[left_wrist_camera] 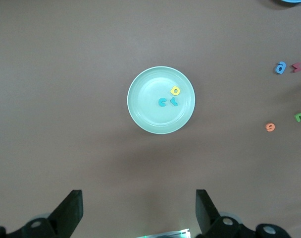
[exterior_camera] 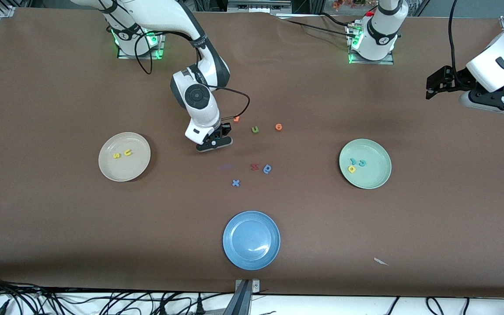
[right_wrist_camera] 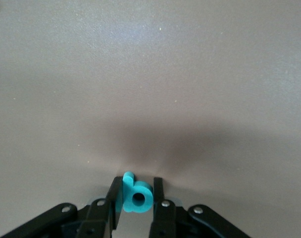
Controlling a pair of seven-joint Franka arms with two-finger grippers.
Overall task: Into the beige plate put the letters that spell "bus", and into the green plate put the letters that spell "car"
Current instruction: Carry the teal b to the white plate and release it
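Observation:
My right gripper is shut on the teal "b", gripping it on both sides just above the brown table. In the front view the right gripper is low beside the loose letters and the "b" is hidden. The beige plate holds a yellow "s" and a yellow "u". The green plate holds a yellow "a", a teal "c" and a teal "r". My left gripper hangs open and empty, high over its end of the table.
Loose letters lie mid-table: an orange one, a green "u", an orange "e", a red one, a darker blue one and a blue "x". A blue plate sits nearer the camera.

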